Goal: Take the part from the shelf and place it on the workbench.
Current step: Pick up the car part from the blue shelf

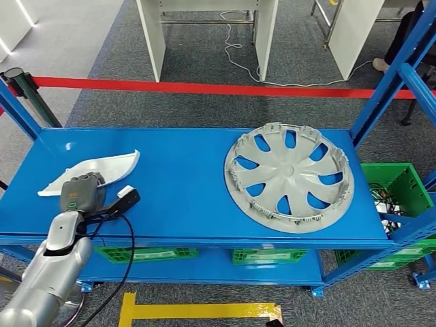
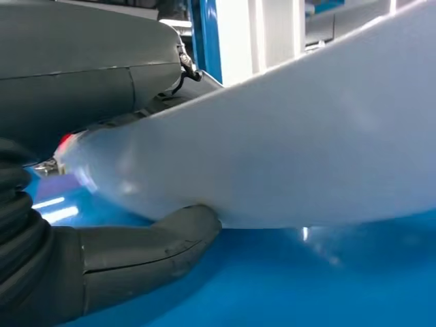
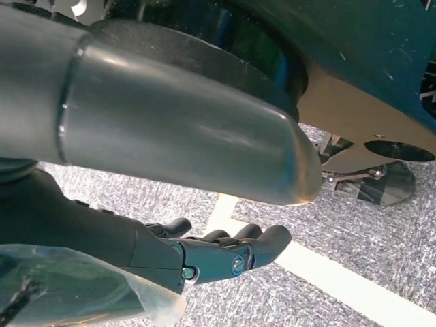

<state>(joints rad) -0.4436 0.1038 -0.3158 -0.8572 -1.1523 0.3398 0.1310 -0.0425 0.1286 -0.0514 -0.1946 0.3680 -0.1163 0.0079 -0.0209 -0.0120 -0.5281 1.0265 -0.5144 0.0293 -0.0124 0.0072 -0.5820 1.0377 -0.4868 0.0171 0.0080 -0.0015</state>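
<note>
Left wrist view: left hand (image 2: 103,204) clamps the thin white part (image 2: 288,150) at its near edge on the blue shelf (image 1: 180,184) (looks light, stiff, slippery plastic); right hand (image 3: 221,255) hangs empty, fingers loosely extended.

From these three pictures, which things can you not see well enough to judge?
- Head view: the left hand covers the near edge of the white curved plastic part.
- Left wrist view: the part runs past the frame edge.
- Right wrist view: the right hand hangs above grey carpet; its palm is turned away.
</note>
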